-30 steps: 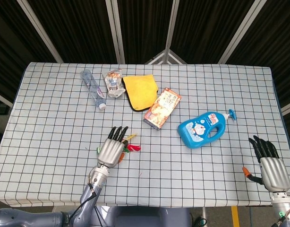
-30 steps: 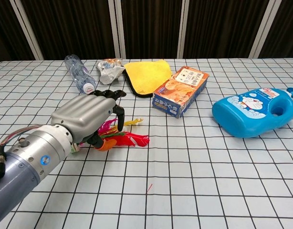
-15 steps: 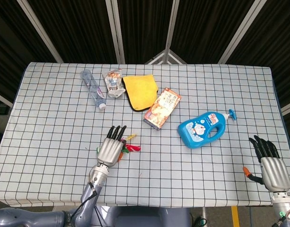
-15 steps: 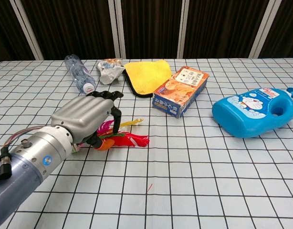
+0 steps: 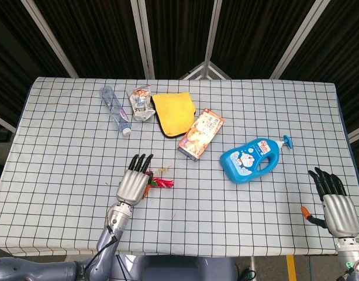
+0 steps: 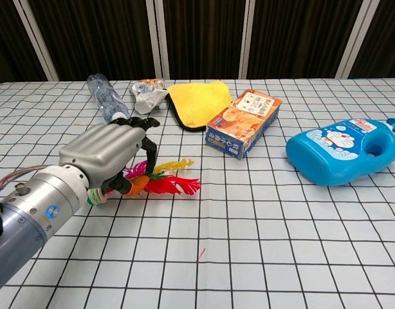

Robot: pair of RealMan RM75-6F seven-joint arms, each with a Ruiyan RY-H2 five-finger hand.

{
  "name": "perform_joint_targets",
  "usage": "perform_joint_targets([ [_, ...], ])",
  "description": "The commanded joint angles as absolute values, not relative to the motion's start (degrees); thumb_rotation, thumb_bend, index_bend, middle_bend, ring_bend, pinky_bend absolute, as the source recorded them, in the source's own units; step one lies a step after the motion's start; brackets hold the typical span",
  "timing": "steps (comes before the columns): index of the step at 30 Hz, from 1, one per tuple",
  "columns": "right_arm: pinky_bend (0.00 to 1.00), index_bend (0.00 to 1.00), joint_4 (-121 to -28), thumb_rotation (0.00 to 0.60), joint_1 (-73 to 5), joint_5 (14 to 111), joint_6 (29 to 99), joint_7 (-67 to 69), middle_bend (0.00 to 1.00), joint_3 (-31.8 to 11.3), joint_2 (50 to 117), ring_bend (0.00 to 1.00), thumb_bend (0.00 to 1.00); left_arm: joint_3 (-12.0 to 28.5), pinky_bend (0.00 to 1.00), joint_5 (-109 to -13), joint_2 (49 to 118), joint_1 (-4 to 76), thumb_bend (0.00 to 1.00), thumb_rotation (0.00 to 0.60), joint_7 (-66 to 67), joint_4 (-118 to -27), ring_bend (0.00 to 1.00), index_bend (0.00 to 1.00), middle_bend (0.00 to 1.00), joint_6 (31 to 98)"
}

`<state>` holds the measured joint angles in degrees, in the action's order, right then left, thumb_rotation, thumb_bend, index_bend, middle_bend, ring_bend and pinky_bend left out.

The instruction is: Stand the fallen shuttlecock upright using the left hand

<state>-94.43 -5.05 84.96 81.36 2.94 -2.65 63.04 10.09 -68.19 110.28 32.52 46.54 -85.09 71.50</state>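
Note:
The shuttlecock (image 6: 166, 183), with red, pink and yellow feathers and a white and green base, lies on its side on the checked tablecloth, feathers pointing right. It also shows in the head view as the shuttlecock (image 5: 160, 182). My left hand (image 6: 106, 154) is palm down over its base end, fingers curled down around the shuttlecock. In the head view the left hand (image 5: 133, 184) lies just left of the feathers. My right hand (image 5: 335, 207) hovers above the table's front right corner, fingers spread and holding nothing; the chest view does not show it.
Along the back lie a clear water bottle (image 5: 115, 109), a crumpled snack packet (image 5: 141, 102) and a yellow cloth (image 5: 172, 112). An orange carton (image 5: 201, 133) and a blue detergent bottle (image 5: 252, 160) lie right of the shuttlecock. The table (image 5: 62, 152) has bare cloth at left.
My left hand has drawn back and to the left, fingers curling tighter at the base. The shuttlecock's base shifted with it and more of the feathers now show.

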Motion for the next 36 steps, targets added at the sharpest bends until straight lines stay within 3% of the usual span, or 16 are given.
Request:
perform_joint_targets([
  [1, 0.00, 0.00, -94.4, 0.600, -5.0, 84.9, 81.4, 3.0, 0.00, -2.7, 63.0, 0.00, 0.33, 10.4, 0.00, -68.9, 109.2, 32.2, 0.65, 0.600, 45.4, -86.9, 0.00, 0.58, 0.03, 72.3],
  [11, 0.00, 0.00, -94.5, 0.600, -5.0, 85.0, 81.4, 2.7, 0.00, -2.6, 63.0, 0.00, 0.33, 10.0, 0.00, -71.8, 102.5, 30.6, 0.64, 0.600, 41.6, -93.8, 0.00, 0.58, 0.03, 74.6],
  [26, 0.00, 0.00, -94.4, 0.600, -4.9, 84.9, 81.5, 1.9, 0.00, -2.6, 63.1, 0.00, 0.33, 8.5, 0.00, -73.0, 96.5, 27.4, 0.64, 0.600, 33.8, -95.5, 0.00, 0.57, 0.03, 76.0],
  [33, 0.00, 0.00, -94.4, 0.600, -4.9, 84.9, 81.4, 1.8, 0.00, -2.6, 63.1, 0.00, 0.33, 7.1, 0.00, -74.0, 93.9, 26.4, 0.49, 0.600, 32.2, -97.4, 0.00, 0.50, 0.01, 76.2],
  [36, 0.00, 0.00, -94.4, 0.600, -4.9, 84.9, 81.5, 1.9, 0.00, -2.6, 63.1, 0.00, 0.33, 6.2, 0.00, -74.5, 92.7, 25.6, 0.48, 0.600, 31.5, -98.6, 0.00, 0.49, 0.00, 76.5],
])
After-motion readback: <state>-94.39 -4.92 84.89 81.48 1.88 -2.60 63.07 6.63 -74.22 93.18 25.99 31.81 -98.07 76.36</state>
